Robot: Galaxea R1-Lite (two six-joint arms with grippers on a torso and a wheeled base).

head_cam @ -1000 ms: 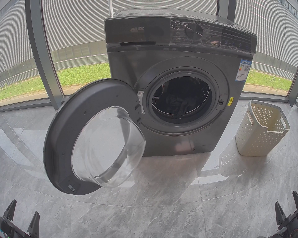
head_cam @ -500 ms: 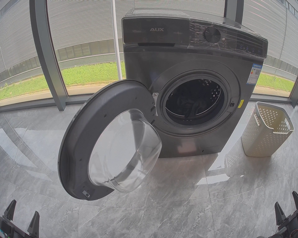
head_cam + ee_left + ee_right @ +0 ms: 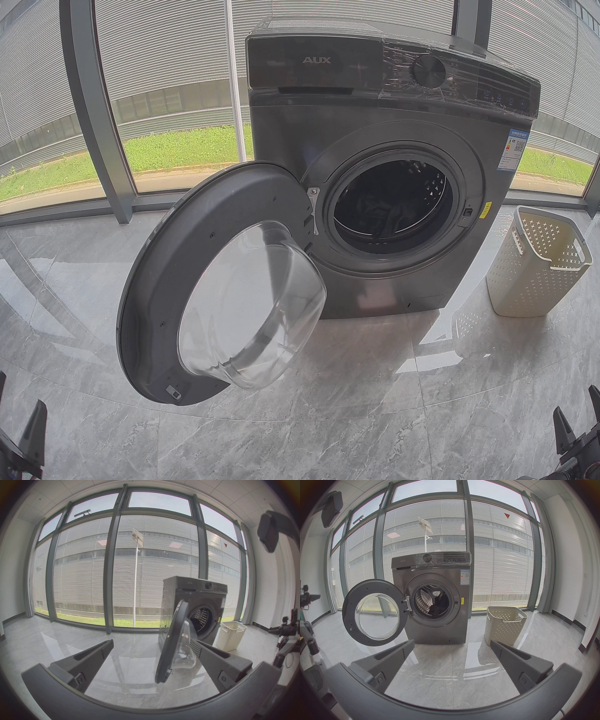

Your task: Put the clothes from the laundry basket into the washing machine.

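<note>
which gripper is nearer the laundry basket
Right. The right gripper is on the same side as the laundry basket, bare floor between them; the left gripper is opposite, past the open door.

The room is lit brightly by daylight from the tall windows (image 3: 169,94) behind the washing machine (image 3: 387,125). Pale reflections of the panes are thrown across the glossy floor (image 3: 375,387), and a bright patch is seen near the laundry basket (image 3: 531,275). The drum opening (image 3: 390,200) is left dark. Highlights are caught on the door glass (image 3: 250,306). Straight lines are bowed by wide-angle distortion, and the wrist views are darkened at their corners
</note>
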